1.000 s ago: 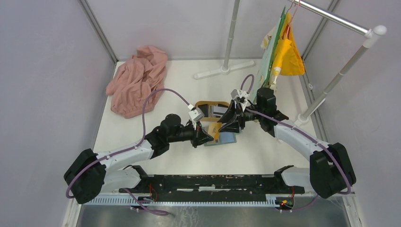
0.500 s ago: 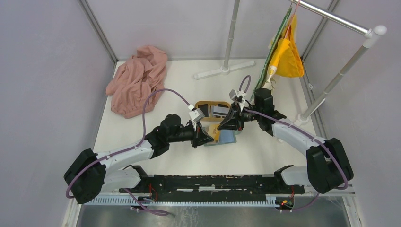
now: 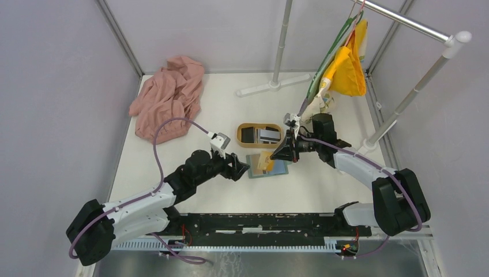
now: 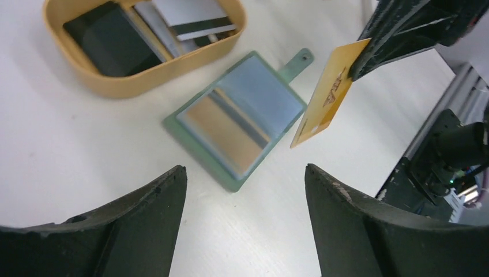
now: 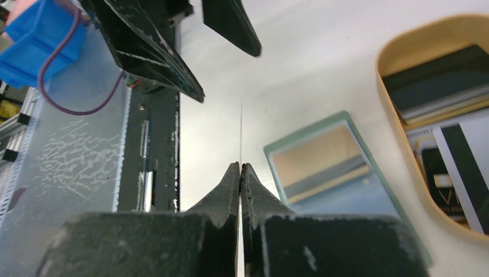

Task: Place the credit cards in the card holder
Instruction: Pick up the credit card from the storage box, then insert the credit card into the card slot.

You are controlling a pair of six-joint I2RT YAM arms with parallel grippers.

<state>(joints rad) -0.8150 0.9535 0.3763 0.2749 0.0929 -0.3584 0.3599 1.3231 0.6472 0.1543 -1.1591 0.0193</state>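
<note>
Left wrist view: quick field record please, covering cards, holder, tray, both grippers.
held card: gold-yellow plastic card, pinched at one end, tilted, in the air beside the holder, in no slot
card holder: grey-green folding wallet, open flat on the white table, pale blue and tan inside
tray: oval light-wood tray, holding black and grey-white cards
right gripper: shut on the gold card
left gripper: open, empty, near the wallet

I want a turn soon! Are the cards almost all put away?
Barely started. The card holder lies open, no card visible in its slots. The right gripper pinches one yellow card near it; the left gripper is open and empty. Several cards lie in the wooden tray.
</note>
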